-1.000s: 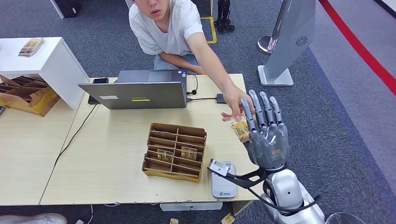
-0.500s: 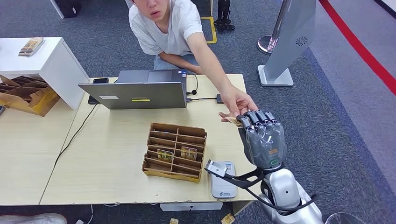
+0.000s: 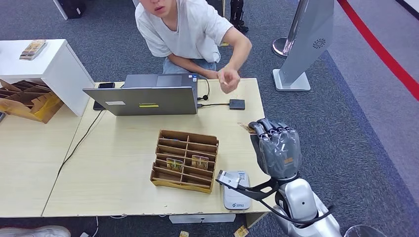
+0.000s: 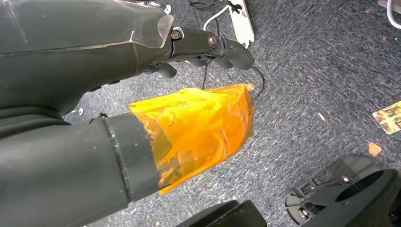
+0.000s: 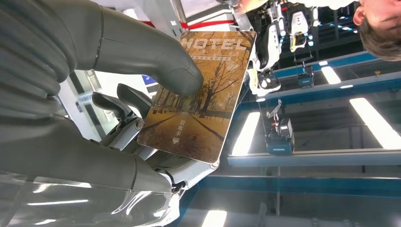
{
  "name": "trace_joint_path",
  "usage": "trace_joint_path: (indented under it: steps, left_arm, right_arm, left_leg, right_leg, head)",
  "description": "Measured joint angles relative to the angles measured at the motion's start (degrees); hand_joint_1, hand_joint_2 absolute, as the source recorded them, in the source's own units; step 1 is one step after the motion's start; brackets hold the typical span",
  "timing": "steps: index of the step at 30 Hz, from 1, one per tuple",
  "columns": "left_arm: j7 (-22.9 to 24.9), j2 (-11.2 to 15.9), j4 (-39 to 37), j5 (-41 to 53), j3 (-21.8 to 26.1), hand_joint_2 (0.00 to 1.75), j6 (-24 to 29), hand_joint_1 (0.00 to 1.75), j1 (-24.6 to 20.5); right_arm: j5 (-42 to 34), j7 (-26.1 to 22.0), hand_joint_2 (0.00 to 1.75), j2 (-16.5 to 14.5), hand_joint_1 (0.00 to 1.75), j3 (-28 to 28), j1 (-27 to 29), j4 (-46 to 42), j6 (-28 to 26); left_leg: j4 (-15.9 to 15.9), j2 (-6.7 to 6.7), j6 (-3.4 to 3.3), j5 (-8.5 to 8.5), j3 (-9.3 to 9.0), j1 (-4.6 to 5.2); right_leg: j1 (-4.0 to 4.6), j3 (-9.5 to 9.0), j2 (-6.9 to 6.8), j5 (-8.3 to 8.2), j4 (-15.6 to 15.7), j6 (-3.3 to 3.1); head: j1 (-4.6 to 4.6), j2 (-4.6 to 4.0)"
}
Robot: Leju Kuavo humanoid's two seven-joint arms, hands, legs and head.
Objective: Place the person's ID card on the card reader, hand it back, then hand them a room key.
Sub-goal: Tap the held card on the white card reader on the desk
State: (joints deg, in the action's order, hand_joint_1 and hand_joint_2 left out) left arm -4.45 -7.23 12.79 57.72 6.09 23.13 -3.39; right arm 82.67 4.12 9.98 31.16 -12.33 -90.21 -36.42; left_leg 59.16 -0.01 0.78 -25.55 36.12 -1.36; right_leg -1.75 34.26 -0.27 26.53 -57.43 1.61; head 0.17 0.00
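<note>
My right hand point(image 3: 274, 146) is raised over the table's right edge, fingers curled, and pinches a golden card point(image 3: 246, 128). Close up, the card point(image 5: 198, 99) reads HOTEL over an autumn tree picture, pressed by my thumb point(image 5: 156, 66) against the darker fingers. The white card reader point(image 3: 236, 190) lies on the table point(image 3: 118, 163) just below that hand. A wooden organiser point(image 3: 185, 159) beside it holds two similar cards. The person point(image 3: 183, 29) sits behind the table, a hand point(image 3: 228, 79) drawn back near the chest. My left hand point(image 4: 189, 94) hangs above the carpet and holds nothing.
An open grey laptop point(image 3: 148, 98) and a small black box point(image 3: 237, 104) sit at the table's far side. A white cabinet point(image 3: 44, 64) and a cardboard box point(image 3: 29, 101) stand left. A grey stand point(image 3: 306, 44) rises at back right. A loose card point(image 4: 390, 117) lies on the carpet.
My right hand's fingers, spread upright a second ago, have curled onto the card that the person laid against them. The person's arm has pulled back from my hand to the chest.
</note>
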Motion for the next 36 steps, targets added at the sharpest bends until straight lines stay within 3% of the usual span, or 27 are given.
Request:
trace_joint_path:
  steps: [11, 18, 26, 36]
  left_arm:
    - [-0.47, -0.08, 0.00, -1.03, 1.34, 0.00, 0.64, 0.00, 0.32]
    - [-0.96, -0.30, 0.00, -1.87, 2.80, 0.00, 1.19, 0.00, 0.79]
    - [-1.17, -0.33, 0.00, -1.92, 3.74, 0.00, 1.22, 0.00, 1.10]
    - [-1.17, -0.29, 0.00, -1.08, 4.14, 0.00, 0.95, 0.00, 1.09]
  right_arm:
    - [-16.59, -4.40, 1.75, -0.22, 1.75, 1.89, 1.64, -3.95, 6.81]
    - [-34.12, -6.52, 1.75, -0.96, 1.75, 2.90, 5.40, -7.18, 17.20]
    - [-37.00, -6.80, 1.75, -1.30, 1.75, 3.02, 6.84, -8.57, 19.54]
    - [-54.69, -5.50, 1.75, -1.32, 1.75, 3.02, 10.22, -6.57, 33.81]
  left_leg:
    - [-0.01, -0.01, 0.00, 0.00, 0.00, 0.00]
    - [-0.01, -0.01, 0.00, -0.01, 0.01, 0.00]
    - [-0.01, 0.00, 0.00, -0.01, 0.00, 0.00]
    - [-0.01, -0.02, 0.04, -0.04, 0.00, 0.00]
  right_leg:
    - [0.00, 0.00, 0.00, 0.01, 0.00, 0.01]
    - [0.00, 0.00, -0.01, 0.05, 0.00, 0.04]
    - [0.00, 0.00, -0.01, 0.05, 0.00, 0.04]
    - [0.00, -0.01, -0.02, 0.10, 0.00, 0.04]
  head:
    - [0.00, 0.00]
    - [0.00, 0.00]
    - [0.00, 0.00]
    - [0.00, 0.00]
